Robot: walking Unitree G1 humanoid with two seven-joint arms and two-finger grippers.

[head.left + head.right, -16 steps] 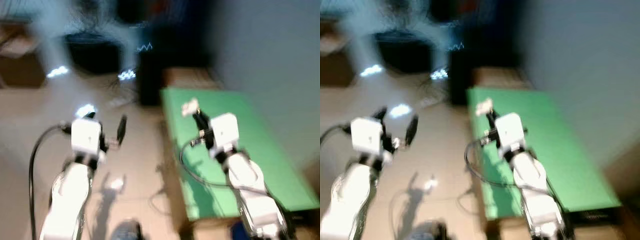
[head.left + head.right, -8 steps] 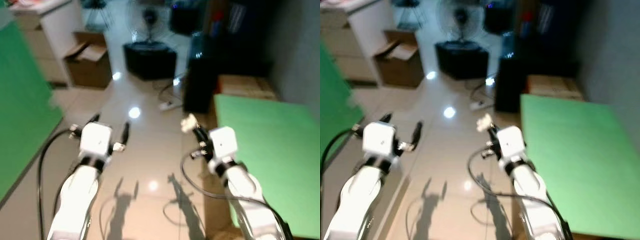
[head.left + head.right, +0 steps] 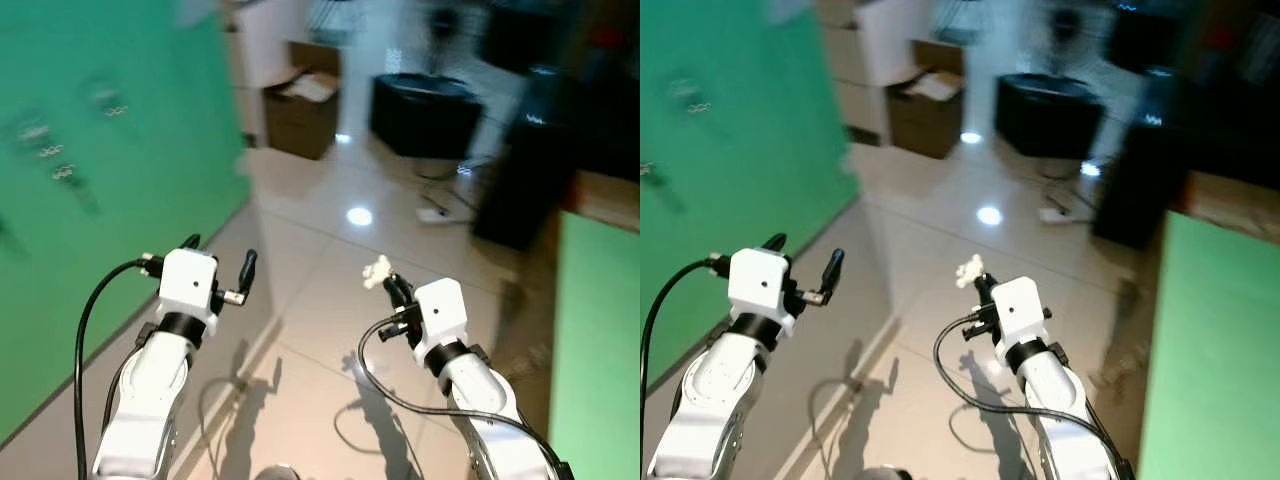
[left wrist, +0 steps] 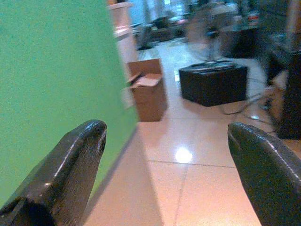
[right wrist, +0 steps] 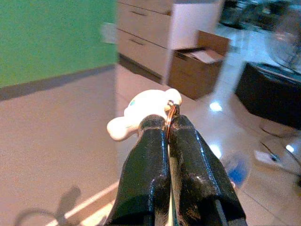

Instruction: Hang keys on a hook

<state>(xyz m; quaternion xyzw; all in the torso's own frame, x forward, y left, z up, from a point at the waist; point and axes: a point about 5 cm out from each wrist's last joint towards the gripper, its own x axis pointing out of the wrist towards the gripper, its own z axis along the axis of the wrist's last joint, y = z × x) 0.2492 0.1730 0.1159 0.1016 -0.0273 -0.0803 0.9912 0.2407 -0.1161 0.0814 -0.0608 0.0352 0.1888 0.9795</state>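
Note:
My right gripper (image 3: 391, 286) is shut on a metal key ring (image 5: 170, 112) that carries a white plush charm (image 5: 140, 112); the charm (image 3: 377, 270) pokes out above the fingertips. The gripper hangs over the glossy floor, well away from the green wall (image 3: 120, 150) on my left. Several blurred metal hooks (image 3: 52, 152) show on that wall. My left gripper (image 3: 220, 255) is open and holds nothing, closer to the wall; its two black fingers (image 4: 80, 155) stand wide apart.
A green table (image 3: 600, 340) lies at the right edge. Ahead on the tiled floor are an open cardboard box (image 3: 305, 95), a black box (image 3: 425, 115) with a fan on it, a dark tower (image 3: 525, 170) and a white cabinet (image 5: 155, 35).
The camera has swung left: the green table slid off to the right and the green wall with hooks came into view. Both grippers keep their state.

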